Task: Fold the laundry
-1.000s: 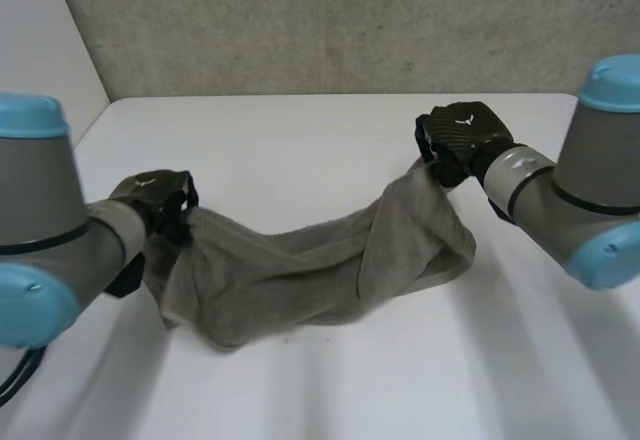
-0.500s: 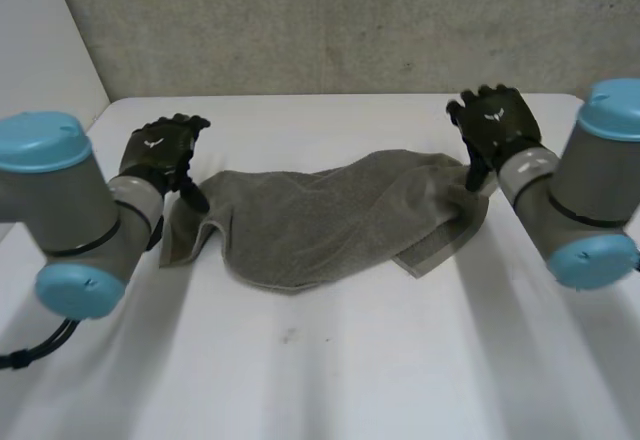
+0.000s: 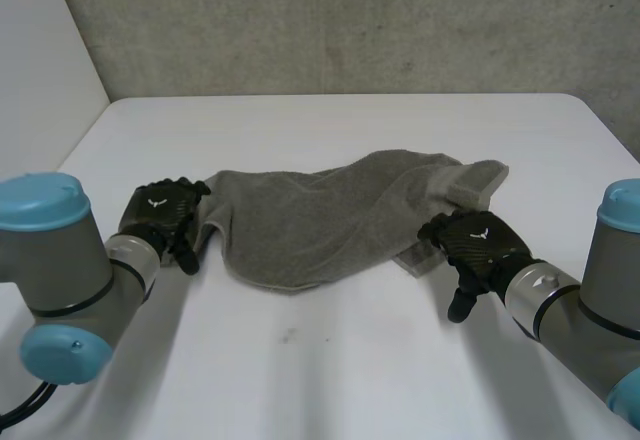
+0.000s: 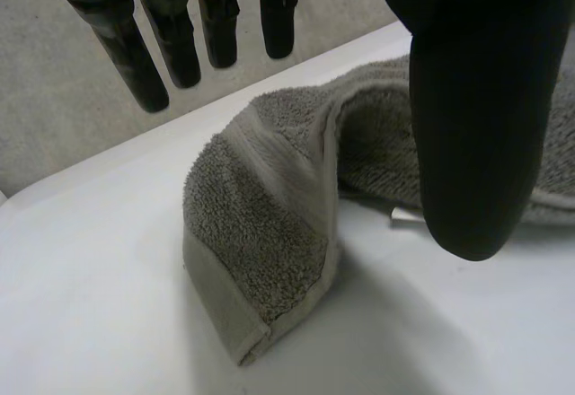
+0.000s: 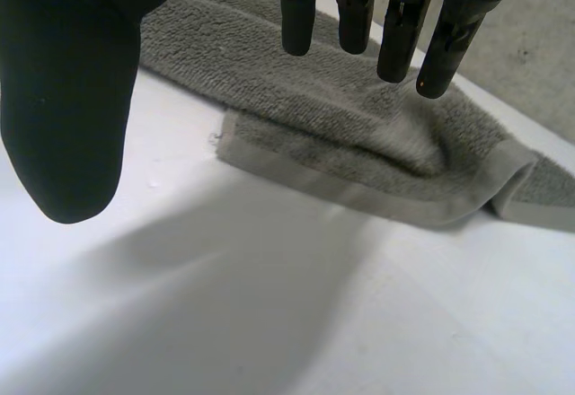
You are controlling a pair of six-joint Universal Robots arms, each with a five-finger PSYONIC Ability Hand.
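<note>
While nowhere near folded, lying rumpled on the white table point(image 3: 330, 380) as one long grey towel point(image 3: 320, 220) stretched between the two hands. Not flat anywhere: ridges across the middle, both ends doubled over, hems showing. Got the left hand point(image 3: 160, 215) sitting just beside the towel's end on its own side, fingers point(image 4: 178, 45) straight and loose, thumb point(image 4: 467, 126) held apart, nothing pinched or held. From the left wrist view, can see a folded-over corner of towel just past those fingertips, hem edge resting on the table. Can't tell from the head view whether touching the cloth or only right next to it. Same deal with the right hand point(image 3: 478, 245): wide open, fingers straight, thumb off to one side, gripping nothing. Hovering near the towel's other end, by the edge closest to the robot, with a doubled hemmed strip lying just ahead of the fingertips. Seems apart from the cloth, bare table under the palm. Grey arms point(image 3: 60, 270) with light-blue caps reaching in from both sides.
</note>
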